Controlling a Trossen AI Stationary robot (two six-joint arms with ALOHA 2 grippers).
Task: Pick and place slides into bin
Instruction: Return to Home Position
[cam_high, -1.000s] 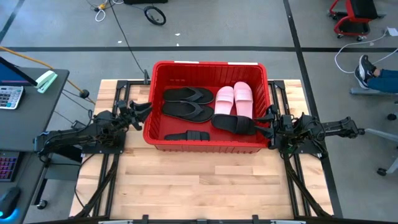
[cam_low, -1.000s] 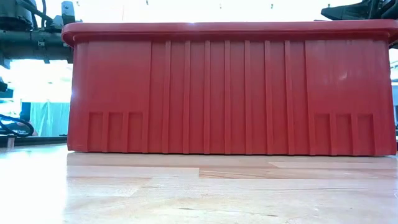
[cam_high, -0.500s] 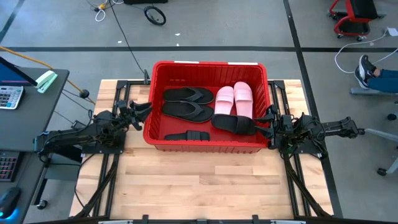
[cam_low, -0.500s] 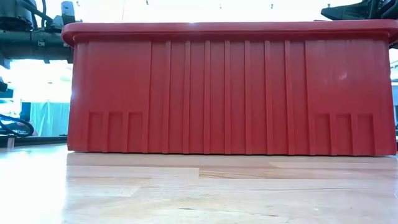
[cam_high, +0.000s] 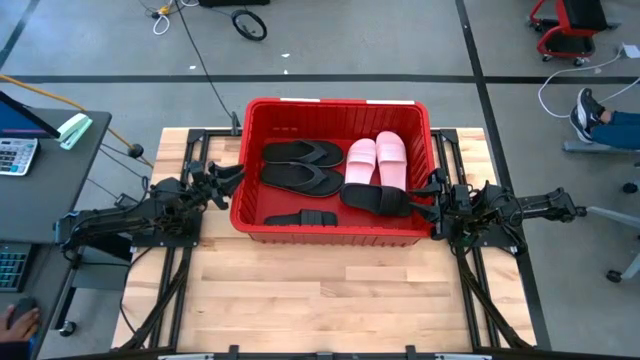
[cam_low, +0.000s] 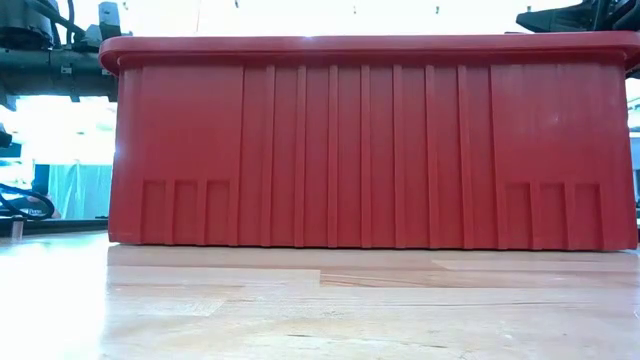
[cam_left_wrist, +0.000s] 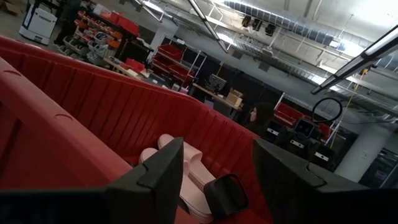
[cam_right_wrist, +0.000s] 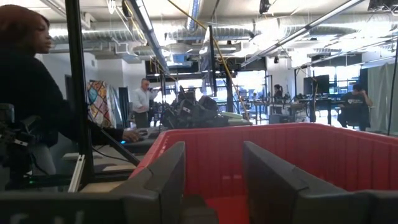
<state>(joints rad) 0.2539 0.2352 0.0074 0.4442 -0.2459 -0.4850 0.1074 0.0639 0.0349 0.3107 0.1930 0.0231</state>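
Wooden surface (cam_high: 320, 290), seen from above, carrying one large red bin (cam_high: 336, 102) at its far middle. The bin's long axis runs side to side between the two arms. From the low view its ribbed near wall fills the scene and hides what is inside.

Two dark arms lie low, one at each short end of the bin. The left gripper (cam_high: 228, 180) sits just beside the bin's left wall and points in across it. Its fingers (cam_left_wrist: 163, 168) are apart with nothing between them. The right gripper (cam_high: 432, 192) sits just beside the right wall, also pointing inward, fingers (cam_right_wrist: 168, 168) apart and empty.

All six slides lie inside the bin.

- **Flip-flops:** two black ones lie side by side in the left half, the farther flip-flop (cam_high: 302, 152) and the nearer flip-flop (cam_high: 302, 178). Both run lengthwise along the bin.
- **Pink slides:** the left pink slide (cam_high: 360, 160) and right pink slide (cam_high: 391, 156) are pressed together right of middle, running far to near across the bin.
- **Black slides:** one black slide (cam_high: 377, 198) lies slightly slanted across the pink pair's near ends. The other black slide (cam_high: 300, 218) lies by the near wall, left of middle, lengthwise along it.

The flip-flops' toes point right, and the pink slides' toes point to the far side.

A person's hand (cam_high: 18, 322) shows well off the surface's left.
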